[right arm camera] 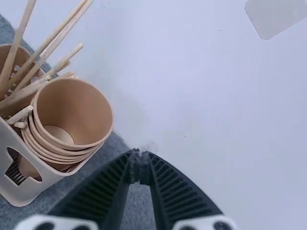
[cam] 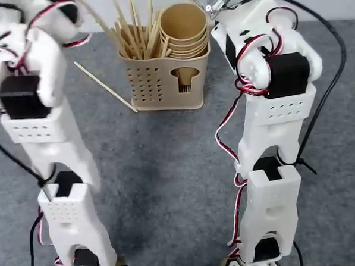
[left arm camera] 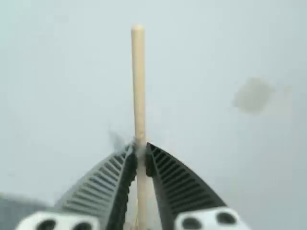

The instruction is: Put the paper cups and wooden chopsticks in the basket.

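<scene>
- Grey table [cam: 168, 187], both arms mounted at the near edge.
- Left arm [cam: 39, 116] runs up the left side. Right arm [cam: 277, 104] runs up the right side, its far end just right of the basket.
- Basket [cam: 163, 80]: beige, perforated, upright at far centre between the arms.
- Paper cups [cam: 187, 31]: nested stack in the basket's right part, mouths up, slightly tilted.
- Bundle of chopsticks [cam: 133, 28]: standing in the basket's left part, fanned out and leaning.
- Loose chopstick [cam: 106, 87]: on the table left of the basket, diagonal, with its near end at the basket's near-left base.
- Left gripper [left arm camera: 139, 148]: fingers clamped on a held chopstick [left arm camera: 138, 86], which sticks out past the tips against a pale wall.
- Right gripper [right arm camera: 140, 155]: fingers closed together, nothing between them, just right of the cups.
</scene>
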You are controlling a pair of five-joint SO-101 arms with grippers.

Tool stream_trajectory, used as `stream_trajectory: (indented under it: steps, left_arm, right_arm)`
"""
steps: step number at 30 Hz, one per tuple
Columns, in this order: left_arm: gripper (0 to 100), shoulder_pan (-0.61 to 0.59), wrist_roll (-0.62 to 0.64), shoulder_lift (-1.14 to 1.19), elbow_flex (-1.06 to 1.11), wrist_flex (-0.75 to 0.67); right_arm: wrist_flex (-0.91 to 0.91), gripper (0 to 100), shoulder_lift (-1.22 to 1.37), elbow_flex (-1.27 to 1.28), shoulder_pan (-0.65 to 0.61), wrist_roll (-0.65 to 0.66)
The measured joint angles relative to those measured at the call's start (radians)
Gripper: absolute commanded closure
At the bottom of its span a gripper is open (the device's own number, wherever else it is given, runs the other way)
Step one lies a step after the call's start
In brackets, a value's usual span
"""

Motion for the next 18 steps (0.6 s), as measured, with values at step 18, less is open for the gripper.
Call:
stream_trajectory:
  steps: [18]
  left_arm:
    - [98, 0.069, -0.236, 0.387, 0.000, -0.278]
  right_arm:
    - [0.000, 99.0, 0.000, 0.000, 0.000, 0.000]
